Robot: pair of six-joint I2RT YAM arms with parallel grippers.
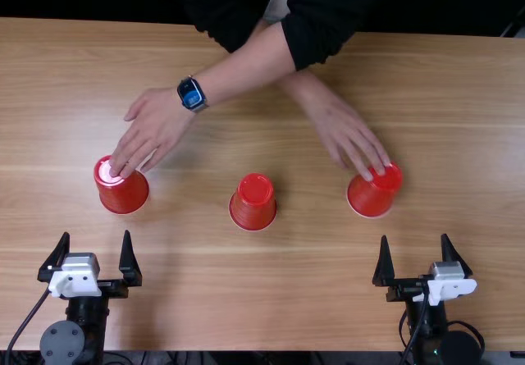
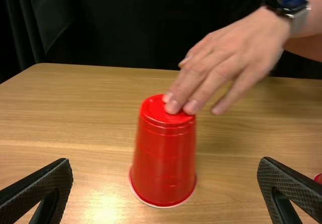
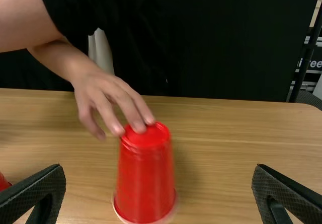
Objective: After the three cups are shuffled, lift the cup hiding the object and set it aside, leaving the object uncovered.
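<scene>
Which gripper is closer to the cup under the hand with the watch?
Left. The left gripper sits just on the near side of that cup, open; the right gripper is far across, near the other outer cup.

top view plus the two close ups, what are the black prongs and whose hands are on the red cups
The top view looks down on a wooden table. The black prongs at its near edge are the ends of two robot arms: the left arm's fingers and the right arm's fingers, both open, holding nothing. Each close-up comes from a camera on one arm's wrist, looking past its own fingers. Three red cups stand upside down in a row: left cup, middle cup, right cup. A person across the table, arms crossed, rests the watch hand on the left cup's top and the other hand on the right cup's top.
</scene>
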